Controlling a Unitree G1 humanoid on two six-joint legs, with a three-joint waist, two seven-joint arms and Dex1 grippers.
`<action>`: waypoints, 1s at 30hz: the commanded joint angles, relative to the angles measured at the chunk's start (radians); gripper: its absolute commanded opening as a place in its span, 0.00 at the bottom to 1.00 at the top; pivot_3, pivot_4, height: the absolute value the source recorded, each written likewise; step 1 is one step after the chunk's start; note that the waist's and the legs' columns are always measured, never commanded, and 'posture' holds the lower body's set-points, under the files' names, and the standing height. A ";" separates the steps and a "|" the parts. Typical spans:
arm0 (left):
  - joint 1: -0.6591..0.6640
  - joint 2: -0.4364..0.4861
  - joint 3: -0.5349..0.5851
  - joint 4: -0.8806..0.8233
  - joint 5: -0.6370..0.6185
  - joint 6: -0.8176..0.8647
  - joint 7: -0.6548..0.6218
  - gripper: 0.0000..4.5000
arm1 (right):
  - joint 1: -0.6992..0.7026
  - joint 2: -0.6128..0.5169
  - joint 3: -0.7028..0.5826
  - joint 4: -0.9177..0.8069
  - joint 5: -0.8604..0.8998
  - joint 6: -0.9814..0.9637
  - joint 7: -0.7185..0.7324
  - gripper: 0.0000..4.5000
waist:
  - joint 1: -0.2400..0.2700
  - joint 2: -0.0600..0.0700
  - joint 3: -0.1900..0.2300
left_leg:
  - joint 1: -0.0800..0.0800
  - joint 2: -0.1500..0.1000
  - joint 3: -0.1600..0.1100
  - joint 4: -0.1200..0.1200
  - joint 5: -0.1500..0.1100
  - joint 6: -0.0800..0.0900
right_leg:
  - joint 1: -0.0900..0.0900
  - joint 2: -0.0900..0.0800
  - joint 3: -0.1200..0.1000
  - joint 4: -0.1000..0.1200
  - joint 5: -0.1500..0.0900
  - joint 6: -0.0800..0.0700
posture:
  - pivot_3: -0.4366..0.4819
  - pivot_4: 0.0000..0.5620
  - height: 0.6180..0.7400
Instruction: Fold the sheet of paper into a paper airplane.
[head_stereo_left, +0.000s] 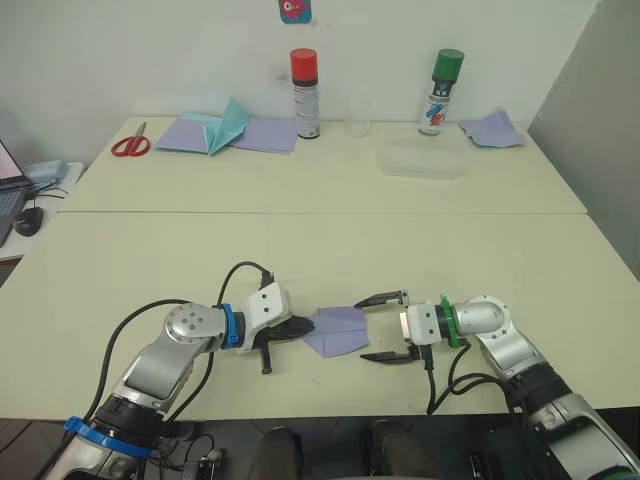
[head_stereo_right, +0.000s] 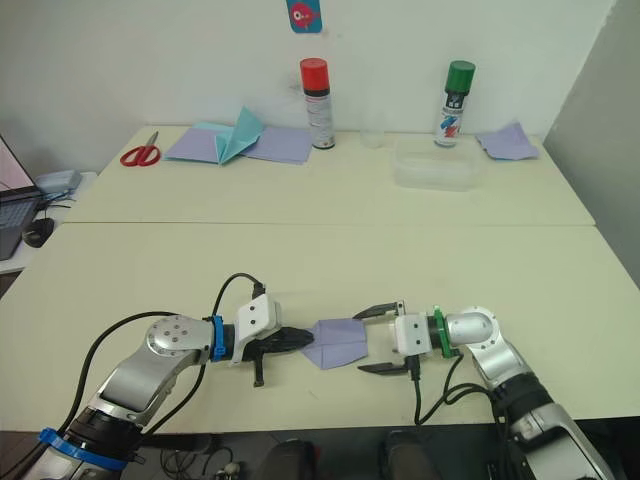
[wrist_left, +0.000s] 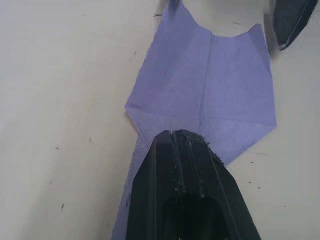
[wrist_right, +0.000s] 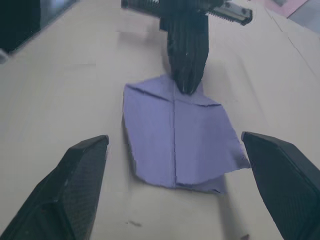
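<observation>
Creased lilac-purple sheet of paper (head_stereo_left: 338, 331): lower centre, flat on table | your left gripper (head_stereo_left: 303, 325): clenched, pinning its pointed end steady | right gripper (head_stereo_left: 388, 327): spread wide, ready to fold.

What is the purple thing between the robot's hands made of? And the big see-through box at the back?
The sheet of paper looks like thin matte lilac paper: it holds sharp creases and folded corners. The see-through box at the back looks like clear, slightly cloudy plastic, since the table shows through it, though glass cannot be ruled out.

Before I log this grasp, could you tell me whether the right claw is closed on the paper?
No, the right claw is open around the sheet of paper.
</observation>
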 joint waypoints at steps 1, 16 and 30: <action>0.025 0.013 -0.023 0.028 0.042 0.031 0.005 0.00 | 0.026 -0.045 -0.045 -0.164 0.120 0.215 0.022 0.99 | 0.000 0.000 0.000 | -0.001 0.000 0.000 0.000 0.000 0.000 | 0.000 0.000 0.000 0.000 0.000 0.000 | 0.48 0.27 1.00; 0.017 0.005 -0.026 0.030 0.052 0.024 0.009 0.00 | -0.154 0.085 -0.359 -0.392 0.520 1.941 -0.509 0.99 | -0.002 0.001 0.000 | -0.002 0.000 -0.001 0.000 0.000 0.000 | -0.003 0.000 -0.001 0.000 0.000 0.001 | 0.48 0.27 1.00; 0.035 0.000 -0.027 0.014 0.059 0.027 0.014 0.00 | -0.174 0.309 -0.446 -0.353 0.513 2.036 -0.754 0.99 | -0.010 0.002 -0.002 | -0.001 0.001 -0.002 0.000 0.000 0.000 | -0.003 0.001 -0.001 -0.001 0.002 0.003 | 0.48 0.27 1.00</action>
